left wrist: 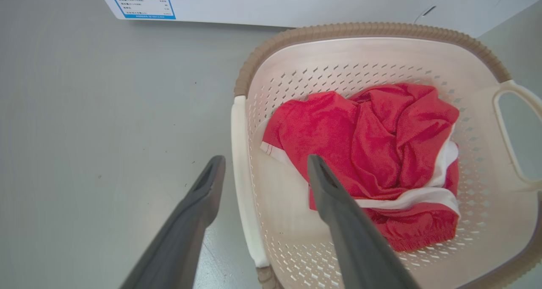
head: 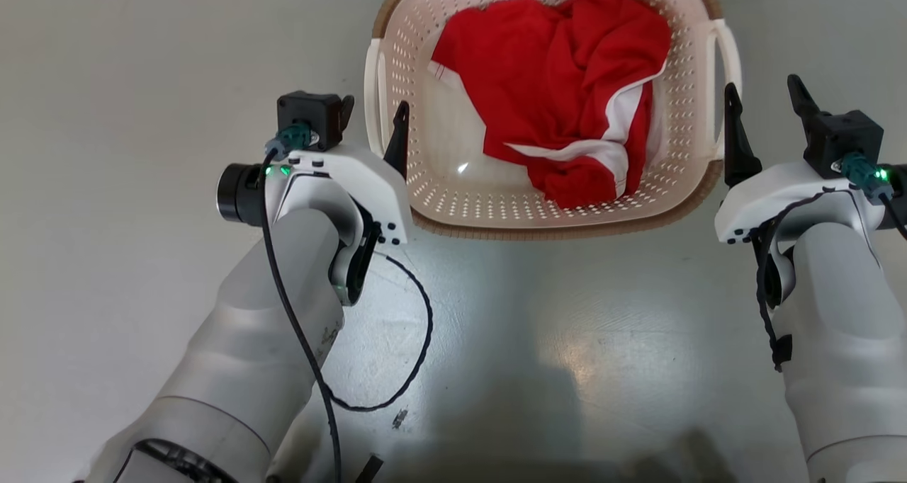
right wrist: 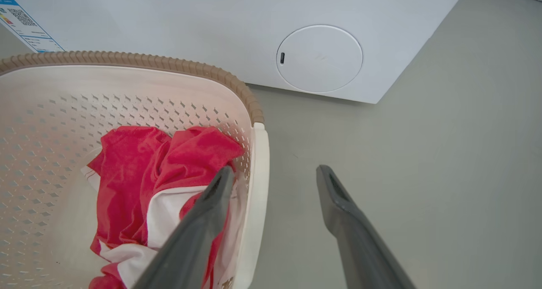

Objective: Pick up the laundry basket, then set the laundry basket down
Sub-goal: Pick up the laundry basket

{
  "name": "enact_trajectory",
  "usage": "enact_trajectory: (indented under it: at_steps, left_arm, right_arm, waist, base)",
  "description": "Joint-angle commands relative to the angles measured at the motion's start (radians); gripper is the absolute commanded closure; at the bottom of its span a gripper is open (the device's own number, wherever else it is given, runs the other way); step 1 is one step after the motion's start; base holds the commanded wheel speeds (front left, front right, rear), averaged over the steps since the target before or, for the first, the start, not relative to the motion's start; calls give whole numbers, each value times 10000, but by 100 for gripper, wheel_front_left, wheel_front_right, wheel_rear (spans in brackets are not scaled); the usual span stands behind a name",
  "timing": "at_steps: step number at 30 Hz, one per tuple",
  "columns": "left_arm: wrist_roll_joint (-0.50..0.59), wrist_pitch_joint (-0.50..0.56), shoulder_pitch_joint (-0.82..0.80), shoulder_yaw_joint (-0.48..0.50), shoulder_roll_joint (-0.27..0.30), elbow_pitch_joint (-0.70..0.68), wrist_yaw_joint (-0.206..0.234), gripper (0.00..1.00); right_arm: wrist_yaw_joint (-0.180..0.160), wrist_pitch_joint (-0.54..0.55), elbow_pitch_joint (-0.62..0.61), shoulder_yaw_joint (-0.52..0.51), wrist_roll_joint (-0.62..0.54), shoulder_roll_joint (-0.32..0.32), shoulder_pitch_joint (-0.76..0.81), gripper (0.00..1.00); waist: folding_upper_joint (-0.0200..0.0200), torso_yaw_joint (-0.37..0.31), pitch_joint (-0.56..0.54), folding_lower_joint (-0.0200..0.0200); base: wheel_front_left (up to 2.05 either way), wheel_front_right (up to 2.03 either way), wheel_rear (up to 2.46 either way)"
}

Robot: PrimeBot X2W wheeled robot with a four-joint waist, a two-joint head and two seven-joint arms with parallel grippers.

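The floor [head: 142,79] is smooth, pale grey and faintly glossy, with a patch of glare close to the robot. At the far side stands a large white washing machine [right wrist: 211,26], a flat-sided box with a round cover plate [right wrist: 319,59] low on its front and a blue-edged label [left wrist: 139,1].

The laundry basket [head: 418,65] sits upright on the floor straight ahead of the robot, between the two arms and just short of the machine, mouth facing up. It is cream plastic, a rounded rectangle with walls pierced by rows of small diamond holes and a brown ribbed, woven-look rim. Its white loop handles face the robot's left [head: 374,79] and right [head: 730,51], so the handle-to-handle axis runs side to side. Whether that is the longer axis I cannot tell, since the head view cuts off the far rim.

Inside lies one crumpled garment [head: 560,65] — soft red cloth with white bands — bunched toward the far and right part of the bottom.

The left gripper [left wrist: 266,158] has its matte dark, tapered fingers spread wide, one over the basket's inside and one outside, the left handle between them and not pinched. The right gripper [right wrist: 276,169] stands the same way — fingers wide apart astride the right handle, holding nothing.
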Motion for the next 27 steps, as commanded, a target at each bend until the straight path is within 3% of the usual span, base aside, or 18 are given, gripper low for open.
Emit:
enact_trajectory:
  at_steps: [1,27]
  left_arm:
    - [-196,-81,-116,-21,212,-14,193,0]
    - [-2035,-100,-1275,-2124,212,374,800,0]
  right_arm:
    - [62,-107,-132,149,-118,109,101,0]
    - [62,-107,497,318,-207,109,-712,0]
  waist:
    - [0,92,218,0]
    - [0,153,1403,0]
  base:
    - [0,0,0]
    - [0,0,0]
